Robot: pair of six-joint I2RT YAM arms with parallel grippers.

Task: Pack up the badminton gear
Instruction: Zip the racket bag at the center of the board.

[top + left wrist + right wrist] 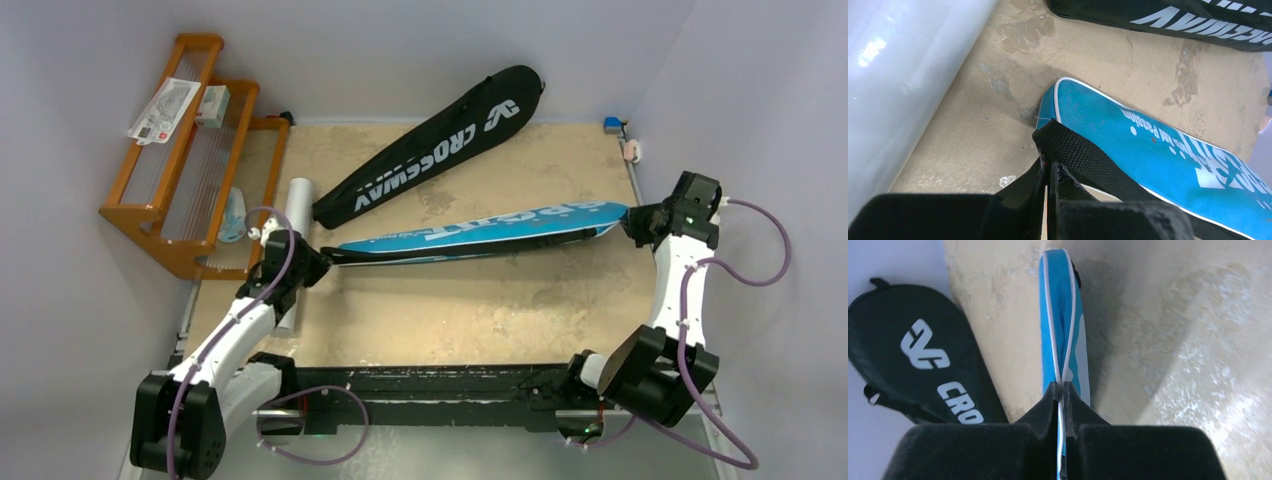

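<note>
L pincer [1049, 170] clamps black strap [1083, 152] of blue SPORT cover [480, 232]; R pincer [1062, 390] pinches cover's white-piped edge.

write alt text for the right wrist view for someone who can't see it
The jaws are shut on the white-piped edge of the blue cover, which runs edge-on away from the camera over the tan table. The head of the black CROSSWAY cover lies to the left, partly past the table's edge.

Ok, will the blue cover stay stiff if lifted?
Probably not fully: the blue cover looks like thin fabric, so it may sag mid-span. The left gripper pinches only its black strap, so that end could swing. The right gripper clamps a narrow piped edge, which might slip.
</note>
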